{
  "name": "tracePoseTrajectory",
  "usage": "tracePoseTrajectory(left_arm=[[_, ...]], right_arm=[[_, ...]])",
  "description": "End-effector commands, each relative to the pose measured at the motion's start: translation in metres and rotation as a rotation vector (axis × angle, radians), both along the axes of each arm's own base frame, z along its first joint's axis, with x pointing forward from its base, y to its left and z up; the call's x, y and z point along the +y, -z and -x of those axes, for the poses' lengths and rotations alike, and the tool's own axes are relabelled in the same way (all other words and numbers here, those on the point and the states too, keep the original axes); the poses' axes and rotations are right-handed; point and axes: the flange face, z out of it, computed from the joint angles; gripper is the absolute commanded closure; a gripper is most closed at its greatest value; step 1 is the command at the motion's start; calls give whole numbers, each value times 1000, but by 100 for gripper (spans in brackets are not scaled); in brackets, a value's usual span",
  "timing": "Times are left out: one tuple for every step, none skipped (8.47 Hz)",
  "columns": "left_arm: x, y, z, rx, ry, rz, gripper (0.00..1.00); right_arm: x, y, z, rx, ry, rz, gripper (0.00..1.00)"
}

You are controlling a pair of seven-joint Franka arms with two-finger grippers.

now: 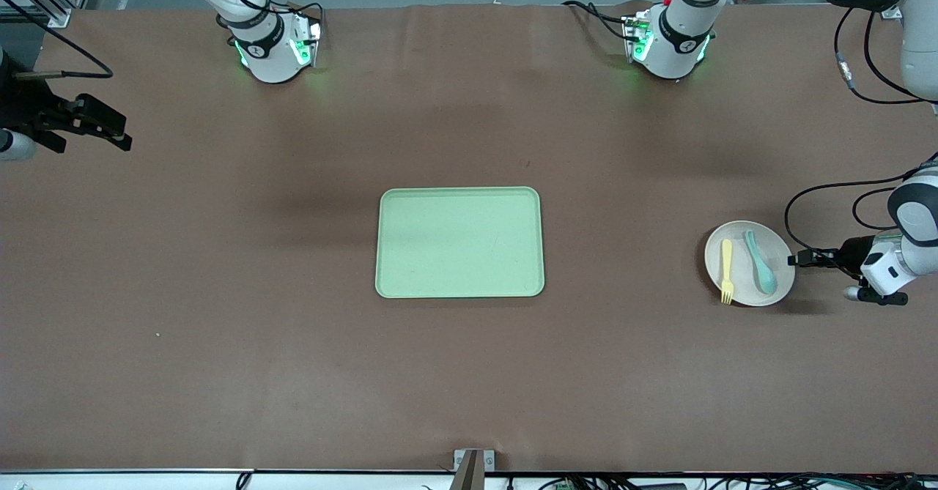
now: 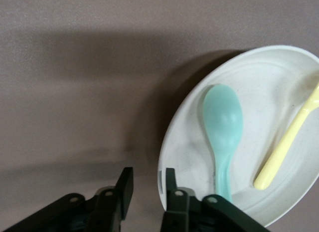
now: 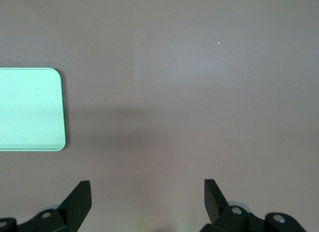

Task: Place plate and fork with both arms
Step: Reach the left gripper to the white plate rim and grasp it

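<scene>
- Fork point(image 1: 727, 270): pale yellow; you will find it lying in the plate point(image 1: 749, 290), long axis running near to far from the front camera, tines at the nearer end and overhanging the plate's nearer rim, handle pointing toward the robot bases.
- Plate: round, cream, flat on the bench point(image 1: 220, 329) toward the left arm's end. It holds two things: the fork and a teal spoon point(image 1: 761, 261), side by side and not touching, the spoon on the side toward the left gripper.
- Green tray point(image 1: 460, 242): rectangular, at the bench centre, well apart from the plate, nothing in it.
- Left gripper point(image 1: 795, 260): low at the plate's rim; in the left wrist view you see the jaws slightly apart and straddling the rim, one jaw inside it, one outside.
- Right gripper point(image 1: 121, 138): at the right arm's end of the bench, arm waiting, jaws wide apart over bare surface.
- Bench: covered in a plain brown cloth.
</scene>
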Motion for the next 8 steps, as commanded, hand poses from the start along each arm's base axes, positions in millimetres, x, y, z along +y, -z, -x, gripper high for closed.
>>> tracePoseTrajectory(left_arm=[[-4,3,0,-7,-1,35,74],[-7,3,-1,-8,2,38,78],[-9,3,-2,-11,4,37,82],[-8,2,-2,-13,2,41,86],[-8,2,-2,-13,2,41,90],[-12,2,-4,-14,6,44,92],[-15,2,-5,-15,11,46,98],[-15,1,-5,-17,16,43,100]], right_arm=[[2,-2,5,-2,18,6,0],[1,-2,5,-3,21,6,0],[1,-1,4,-5,20,9,0],[1,1,3,-2,21,10,0],[0,1,3,-3,23,10,0],[4,2,2,-3,20,9,0],[12,6,0,4,4,5,0],[18,9,-1,9,-5,2,0]])
